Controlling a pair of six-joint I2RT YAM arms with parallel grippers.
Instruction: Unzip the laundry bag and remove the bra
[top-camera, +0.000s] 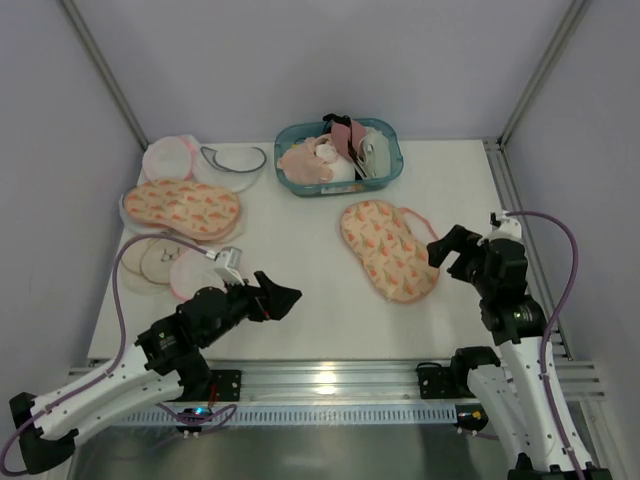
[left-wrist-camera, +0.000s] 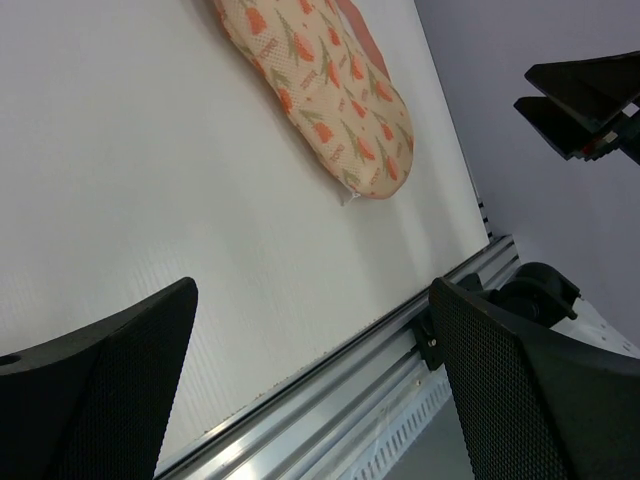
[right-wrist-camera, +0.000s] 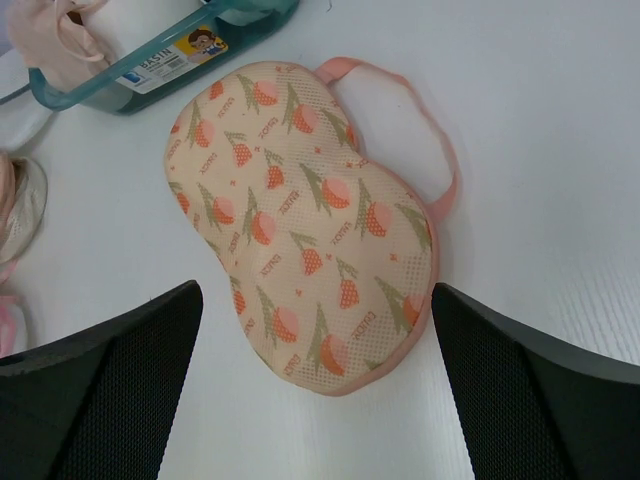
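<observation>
Laundry bag (right-wrist-camera: 300, 240), centre frame: likely soft, light, limp. Pinch pink edging (right-wrist-camera: 448, 175), right side. Left gripper (top-camera: 283, 298), right gripper (top-camera: 452, 250): wide, empty.

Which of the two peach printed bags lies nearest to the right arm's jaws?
The bag right of the table's middle, just beside the right gripper; the other bag lies far left, by the white pouches.

Bare table (top-camera: 300, 290) around laundry bag (top-camera: 388, 250), teal basket (top-camera: 396, 165) just behind.
</observation>
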